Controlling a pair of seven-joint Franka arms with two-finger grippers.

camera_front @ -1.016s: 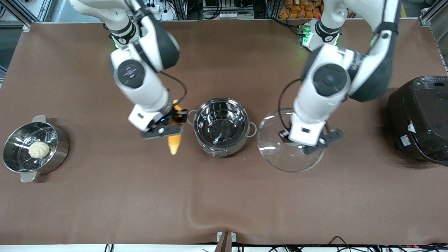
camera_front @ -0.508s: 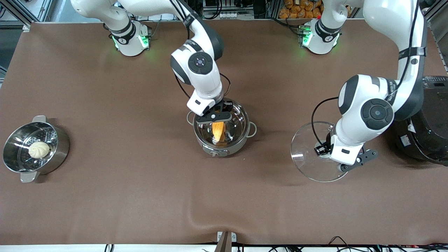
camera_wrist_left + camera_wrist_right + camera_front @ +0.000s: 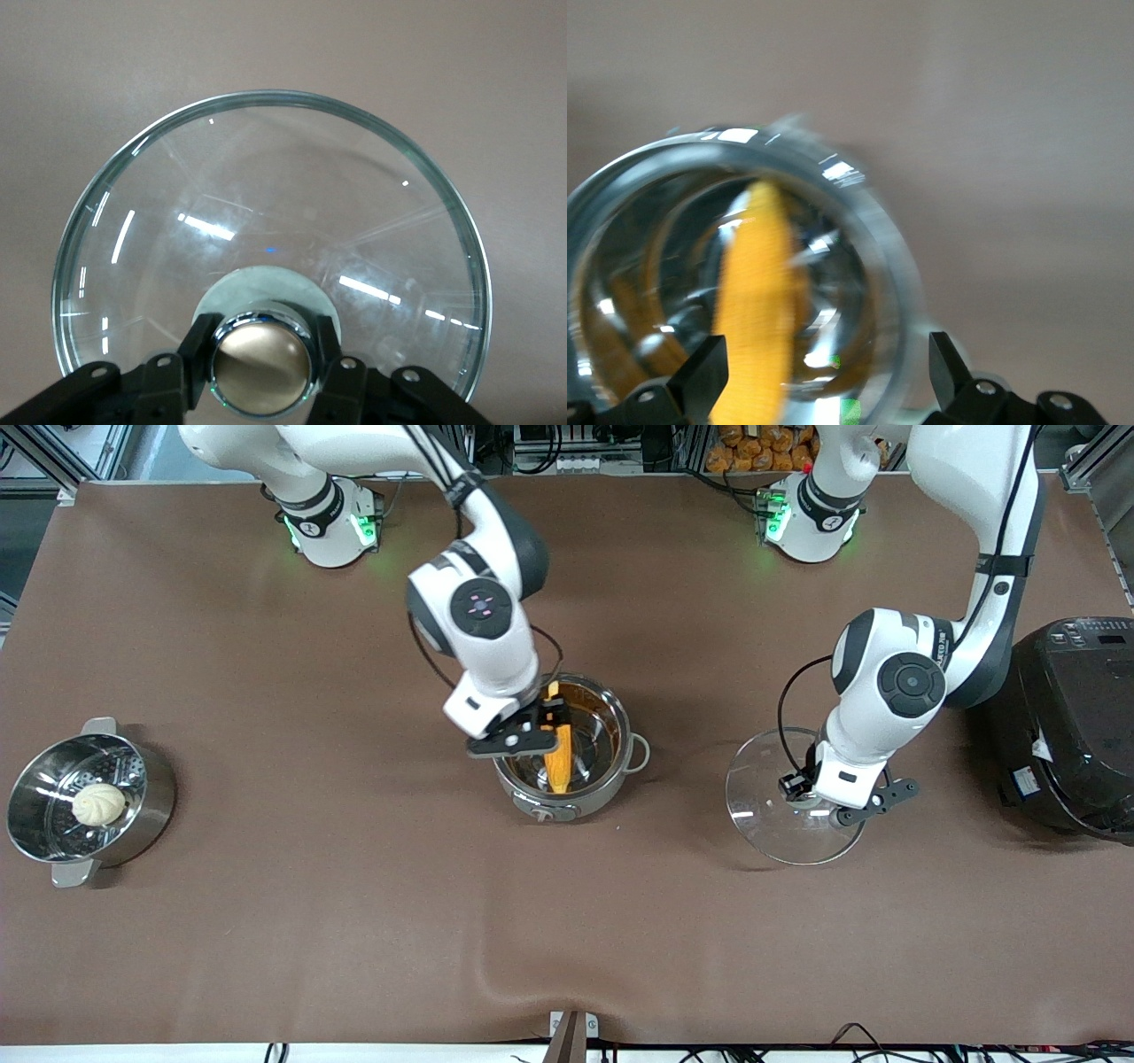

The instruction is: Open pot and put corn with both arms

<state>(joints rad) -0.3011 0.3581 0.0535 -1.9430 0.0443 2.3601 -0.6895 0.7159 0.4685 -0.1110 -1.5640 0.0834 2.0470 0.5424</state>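
The steel pot (image 3: 620,771) stands uncovered mid-table. The yellow-orange corn (image 3: 559,760) lies in it, one end leaning up at the rim farther from the camera. My right gripper (image 3: 524,735) hovers over the pot's edge toward the right arm's end, open, beside the corn. In the right wrist view my open right gripper (image 3: 824,376) sits above the pot (image 3: 877,239) and the corn (image 3: 753,292). My left gripper (image 3: 811,797) is shut on the tan knob (image 3: 262,367) of the glass lid (image 3: 266,195). It holds the lid (image 3: 762,815) low over the table toward the left arm's end.
A steel steamer pot (image 3: 142,819) with a white bun (image 3: 98,803) stands at the right arm's end. A large black rice cooker (image 3: 1063,726) stands at the left arm's end, close to the left arm's elbow.
The right gripper has opened, let the corn go into the pot, and shifted toward the right arm's end. The left arm has drawn the lid slightly back toward the pot.
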